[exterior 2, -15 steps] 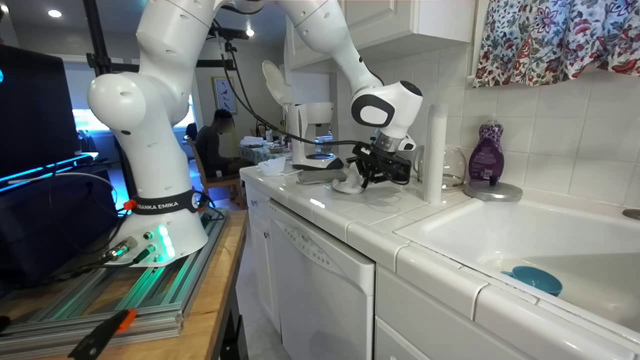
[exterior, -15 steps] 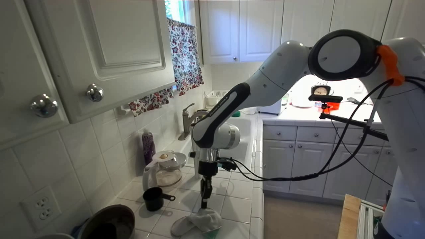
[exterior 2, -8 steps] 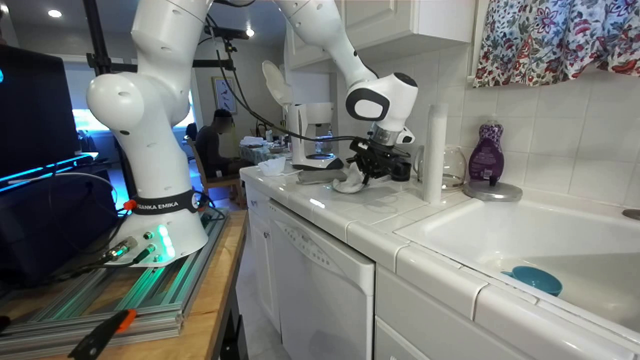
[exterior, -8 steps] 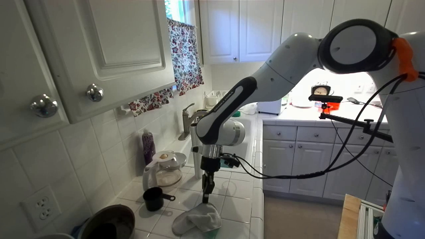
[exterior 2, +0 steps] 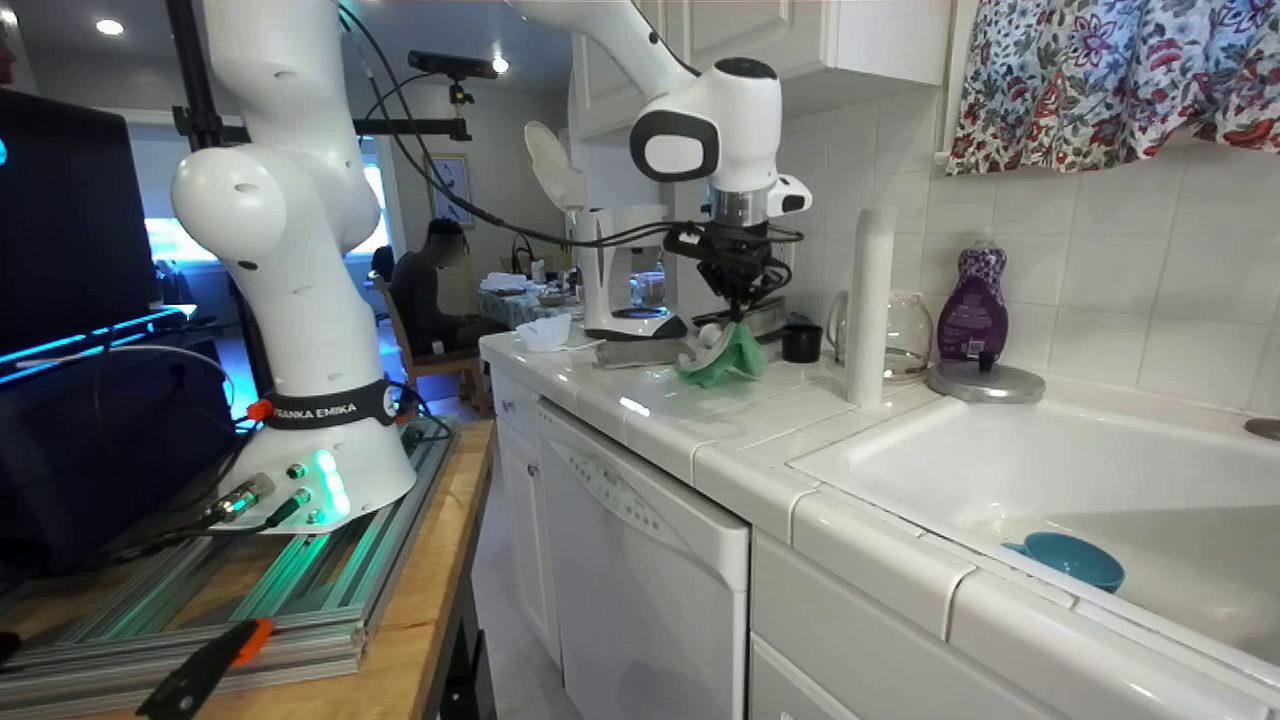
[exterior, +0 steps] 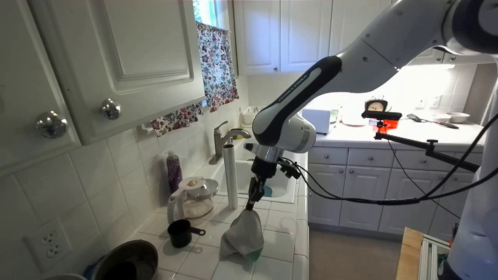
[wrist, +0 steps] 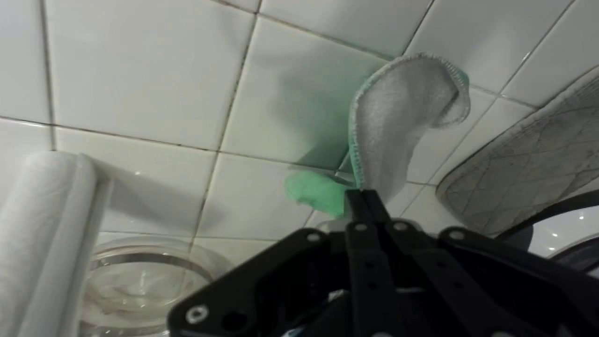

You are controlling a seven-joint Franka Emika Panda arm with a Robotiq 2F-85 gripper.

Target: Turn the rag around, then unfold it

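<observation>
Pincer [wrist: 366, 193] is clenched on the top of the rag [wrist: 393, 112]; the rag is suspended in folds directly below it, with grey and green areas exposed. Contact between the rag's lower edge and the tiled countertop [wrist: 149, 84] beneath can be seen. From left to right in an exterior view, a dark round vessel [exterior: 144, 254] is located well left of the pincer. Left of and beyond the pincer, a purple bottle [exterior: 174, 175] is stood upright. Nearer on the left, a black cup [exterior: 179, 235] is placed with its handle directed to the pincer's side, followed by a glass carafe [exterior: 198, 204]. Near the pincer, on its left, a white roll [exterior: 230, 179] is stood on end. Beyond the pincer, a sink [exterior: 285, 194] is partly covered by the arm [exterior: 365, 70].
</observation>
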